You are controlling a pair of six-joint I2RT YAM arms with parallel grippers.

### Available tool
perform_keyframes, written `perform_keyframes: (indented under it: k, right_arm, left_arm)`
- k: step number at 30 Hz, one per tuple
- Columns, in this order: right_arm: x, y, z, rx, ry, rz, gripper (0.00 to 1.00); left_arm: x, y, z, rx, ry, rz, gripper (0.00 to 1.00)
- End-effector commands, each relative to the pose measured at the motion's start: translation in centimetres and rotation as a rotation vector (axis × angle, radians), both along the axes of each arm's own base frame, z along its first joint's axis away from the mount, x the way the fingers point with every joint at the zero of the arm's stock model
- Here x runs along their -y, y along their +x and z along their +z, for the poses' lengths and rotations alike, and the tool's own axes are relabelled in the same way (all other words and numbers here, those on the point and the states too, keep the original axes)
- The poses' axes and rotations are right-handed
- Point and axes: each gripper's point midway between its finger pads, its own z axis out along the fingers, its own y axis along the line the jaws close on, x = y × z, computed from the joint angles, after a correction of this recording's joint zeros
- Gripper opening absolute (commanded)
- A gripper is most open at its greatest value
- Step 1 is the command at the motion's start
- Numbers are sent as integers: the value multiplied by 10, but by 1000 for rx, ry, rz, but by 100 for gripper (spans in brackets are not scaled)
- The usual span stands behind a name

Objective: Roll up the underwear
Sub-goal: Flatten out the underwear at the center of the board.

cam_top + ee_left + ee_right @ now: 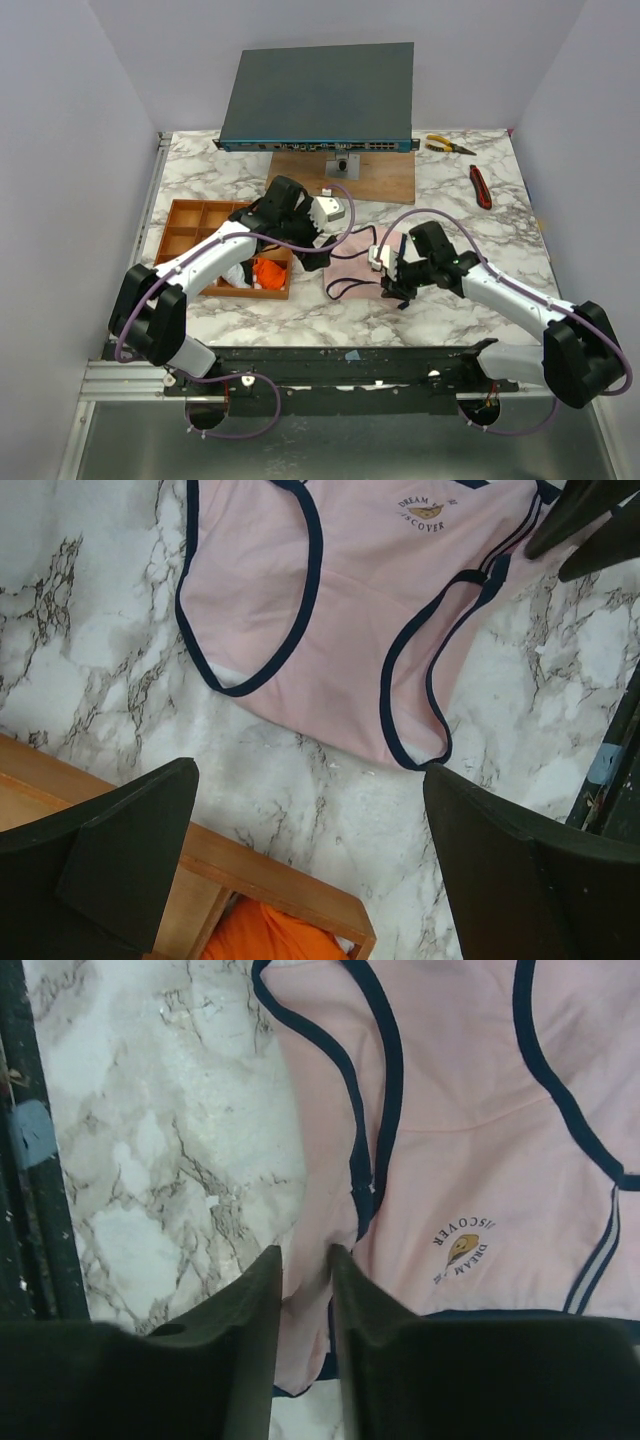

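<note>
Down on the marble desk (470, 270): finds the pink underwear (356, 250) spread mostly flat near the middle, just right of the tray (190, 215). Shows dark trim round the waist and leg openings, plus a small printed logo (462, 1250) reading DREAM and DISCOVER. Has the right jaws almost pressed together, pinching a raised fold of pink cloth at the garment's edge on the side toward the front rail (30, 1210), with the rest lying flat on the marble beyond. Catches those same dark tips at the top right of the left wrist view, by the waistband corner. Holds the left jaws spread wide, gripping nothing, poised over bare marble between the tray's corner and a trimmed leg opening. Spots an orange pair (268, 272) bunched in the tray's near right compartment and a whitish piece (236, 276) just beside it, partly hidden under the left arm (215, 250). Picks out, at the far side, a flat grey box (320, 90) on a wooden board (385, 180), with pliers (448, 146) and a red tool (480, 186) well apart at the far right.
</note>
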Motion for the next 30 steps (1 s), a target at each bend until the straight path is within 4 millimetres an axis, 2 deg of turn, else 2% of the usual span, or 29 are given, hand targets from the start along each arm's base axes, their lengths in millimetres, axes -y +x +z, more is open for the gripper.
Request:
perform_keyframes:
  k: [1, 4, 8, 11, 12, 16, 17, 19, 20, 22, 25, 30]
  right_arm:
    - [0, 1, -1, 3, -21, -11, 21]
    - [-1, -7, 1, -12, -32, 14, 2]
    - [-2, -28, 6, -54, -30, 93, 1]
    - [-5, -52, 4, -108, -37, 160, 1]
    - [-7, -62, 0, -125, -54, 188, 2]
    - [-12, -89, -22, -171, -107, 260, 19]
    - [-13, -93, -26, -186, -112, 268, 30]
    - [-14, -91, -25, -184, -120, 277, 43]
    - [-14, -89, -23, -171, -123, 271, 54]
    - [-14, -83, -17, -130, -114, 255, 65]
    - [-14, -63, -2, -19, -101, 163, 67]
    - [-14, -23, 39, 138, -70, -26, 67]
  left_arm:
    - [-6, -7, 6, -6, -27, -17, 99]
    - [-8, -7, 9, 4, -22, -18, 99]
    - [-9, -7, 13, 13, -14, -32, 99]
    - [-11, -6, 14, 21, 6, -48, 99]
    - [-11, -5, 14, 21, 14, -52, 99]
    - [-11, 1, 14, 18, 35, -46, 99]
    - [-11, 1, 13, 15, 40, -44, 99]
    - [-12, 1, 11, 9, 46, -39, 99]
    - [-14, 0, 8, 5, 53, -37, 99]
    - [-18, -2, 2, 3, 64, -28, 99]
    - [-21, -6, -2, 5, 68, -21, 99]
    - [-24, -9, -4, 22, 68, -5, 99]
